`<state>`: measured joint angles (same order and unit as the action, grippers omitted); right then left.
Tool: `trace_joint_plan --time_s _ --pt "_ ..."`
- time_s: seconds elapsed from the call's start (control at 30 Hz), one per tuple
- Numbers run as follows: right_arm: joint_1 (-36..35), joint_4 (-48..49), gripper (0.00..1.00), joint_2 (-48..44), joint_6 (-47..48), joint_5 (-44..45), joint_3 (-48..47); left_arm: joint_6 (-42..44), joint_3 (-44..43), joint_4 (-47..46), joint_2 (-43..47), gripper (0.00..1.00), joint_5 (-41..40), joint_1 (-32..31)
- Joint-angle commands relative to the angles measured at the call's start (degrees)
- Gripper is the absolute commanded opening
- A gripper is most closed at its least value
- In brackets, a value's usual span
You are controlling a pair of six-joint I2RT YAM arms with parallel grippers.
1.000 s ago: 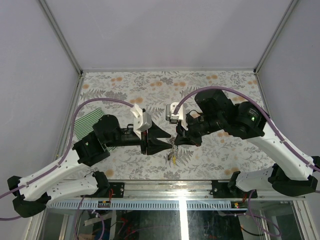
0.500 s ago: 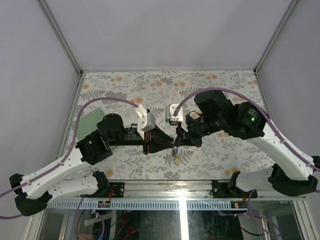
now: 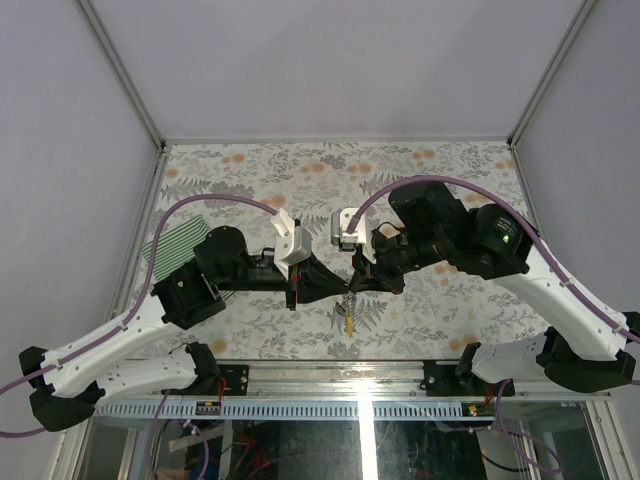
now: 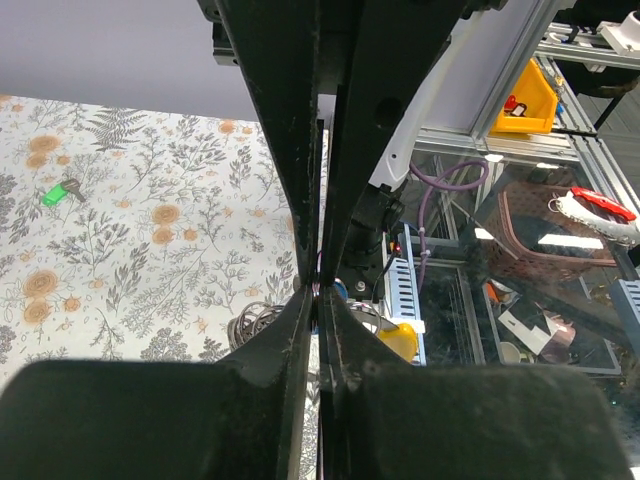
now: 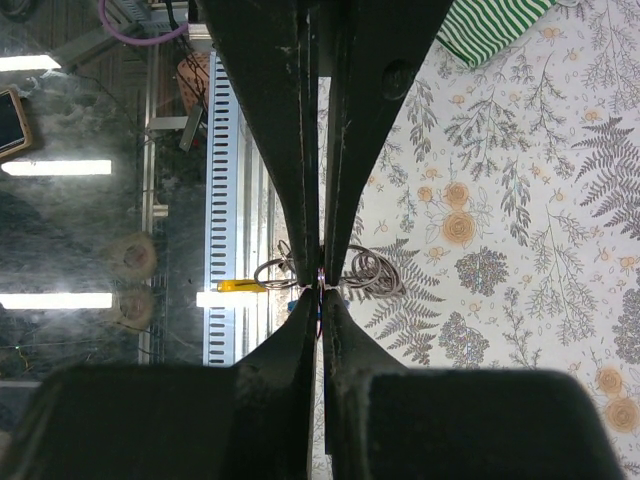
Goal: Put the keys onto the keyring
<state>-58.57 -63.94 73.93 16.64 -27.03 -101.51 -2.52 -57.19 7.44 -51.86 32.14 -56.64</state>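
My left gripper and right gripper meet tip to tip above the table's near middle, both shut on the thin wire of the keyring. Its yellow tag hangs below them. In the right wrist view the right gripper pinches the wire, with the keyring's silvery loops and the tag behind. In the left wrist view the left gripper is shut, with the loops, the tag and a bit of the blue key beyond. The green key lies on the table, apart.
A green-and-white striped cloth lies at the table's left edge and also shows in the right wrist view. The flowered tablecloth covers the table. A metal rail runs along the near edge.
My left gripper was open to the left of the keyring. It has shut at the right gripper's tips. The right gripper has stayed in place.
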Motion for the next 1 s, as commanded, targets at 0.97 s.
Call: trace_joint_plan --time_s 0.97 --pt "-0.76 30.81 0.33 -15.86 -14.83 9.94 15.52 -1.29 2.06 -5.87 5.0 0.0 -9.4 -0.05"
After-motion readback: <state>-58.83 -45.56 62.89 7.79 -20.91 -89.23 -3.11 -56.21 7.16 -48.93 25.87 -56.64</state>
